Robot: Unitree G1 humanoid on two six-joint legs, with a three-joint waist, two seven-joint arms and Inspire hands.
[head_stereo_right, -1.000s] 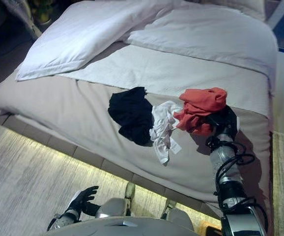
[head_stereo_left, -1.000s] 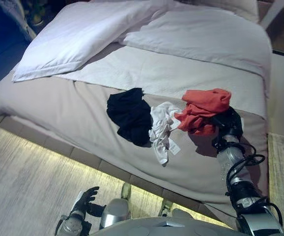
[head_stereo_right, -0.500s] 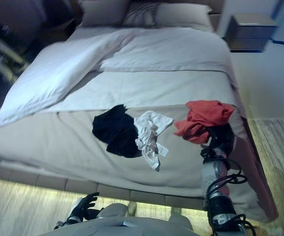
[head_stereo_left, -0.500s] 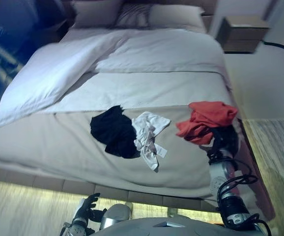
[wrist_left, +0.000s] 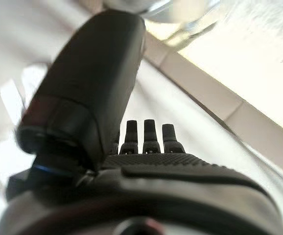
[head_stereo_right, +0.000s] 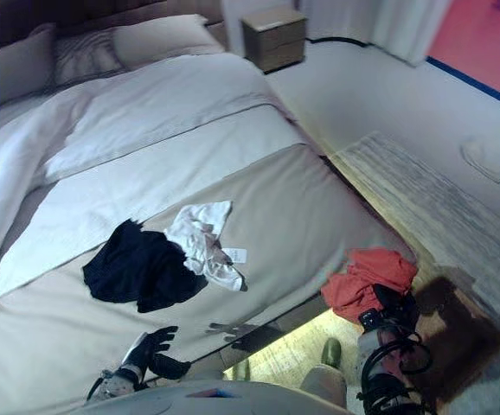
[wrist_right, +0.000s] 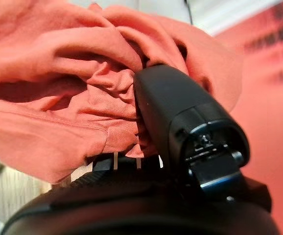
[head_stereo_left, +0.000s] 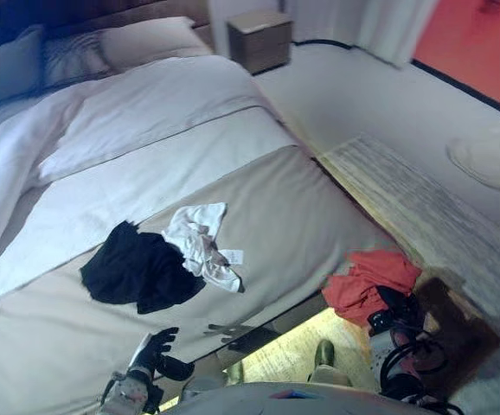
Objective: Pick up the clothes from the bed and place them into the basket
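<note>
My right hand is shut on a red garment, held off the bed's corner above the floor; in the right wrist view the red cloth is bunched round my thumb. A black garment and a white garment lie side by side on the beige bed cover. My left hand hangs low by the bed's near edge, fingers straight and empty; its fingers show straight in the left wrist view.
The bed has white bedding and pillows at its head. A wooden nightstand stands beyond it. A pale rug lies on the floor beside the bed. A dark brown patch lies on the floor under my right hand.
The whole view has swung to the right. My right hand has carried the red garment off the bed to beyond its corner. The black and white garments stay on the bed.
</note>
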